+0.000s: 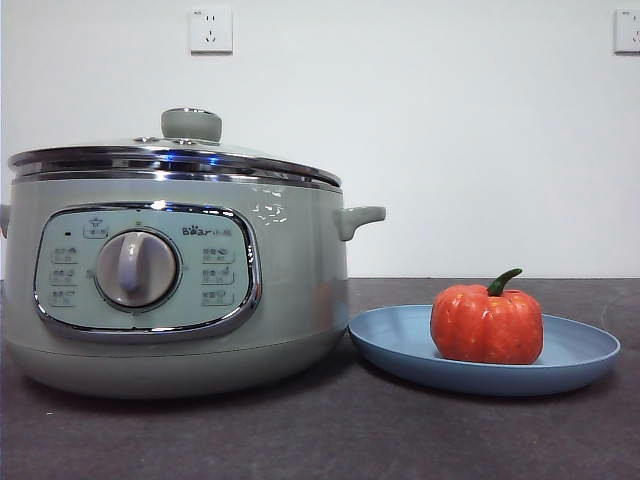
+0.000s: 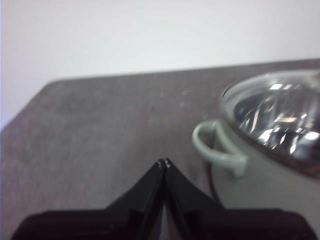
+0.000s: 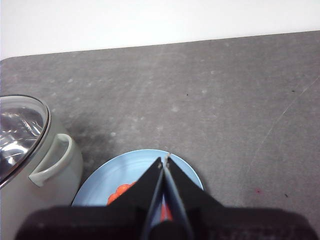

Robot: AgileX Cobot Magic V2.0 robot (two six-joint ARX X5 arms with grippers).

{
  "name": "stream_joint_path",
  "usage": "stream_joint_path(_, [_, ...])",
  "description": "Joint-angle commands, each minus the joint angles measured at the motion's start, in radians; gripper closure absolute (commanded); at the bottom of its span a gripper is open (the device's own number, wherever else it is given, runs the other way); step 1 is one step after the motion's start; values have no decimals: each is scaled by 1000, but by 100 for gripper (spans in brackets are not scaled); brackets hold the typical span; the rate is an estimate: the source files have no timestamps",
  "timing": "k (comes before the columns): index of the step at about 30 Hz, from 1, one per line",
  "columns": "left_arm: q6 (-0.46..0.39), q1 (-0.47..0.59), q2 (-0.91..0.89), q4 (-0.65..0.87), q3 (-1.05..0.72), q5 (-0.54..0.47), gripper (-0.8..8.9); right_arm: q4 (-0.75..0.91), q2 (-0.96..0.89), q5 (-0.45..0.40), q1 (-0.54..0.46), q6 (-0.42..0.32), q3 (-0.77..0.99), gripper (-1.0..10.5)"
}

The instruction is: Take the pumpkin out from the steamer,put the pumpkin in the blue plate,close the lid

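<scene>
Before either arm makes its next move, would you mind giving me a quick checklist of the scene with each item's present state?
1. Pumpkin sits in the blue plate: ok.
2. Lid sits on the steamer: ok.
3. Left gripper shut, holding nothing, beside the steamer's handle: ok.
4. Right gripper shut, empty, above the plate: ok.
5. Lid seated evenly all round: cannot tell.

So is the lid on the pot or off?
On. The lid sits flat on the steamer rim, knob up; the pumpkin is on the blue plate.
</scene>
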State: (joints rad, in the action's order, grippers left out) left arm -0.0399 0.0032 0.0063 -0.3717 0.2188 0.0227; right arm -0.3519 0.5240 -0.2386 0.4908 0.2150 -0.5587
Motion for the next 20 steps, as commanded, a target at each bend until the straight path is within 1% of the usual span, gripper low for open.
stream_joint_path(1, [18, 16, -5, 14, -41, 8, 816, 3, -1, -3, 1, 11, 7, 946])
stream_joint_path(5, [20, 25, -5, 26, -90, 8, 816, 2, -1, -4, 1, 11, 7, 946])
stream_joint_path(12, [48, 25, -5, 111, -190, 7, 816, 3, -1, -4, 1, 11, 7, 946])
stream_joint_path(14, [47, 25, -5, 141, -198, 11, 816, 1, -1, -3, 1, 11, 7, 946])
stream_joint_path(20, [47, 25, -5, 141, -199, 8, 816, -3, -1, -4, 1, 11, 7, 946])
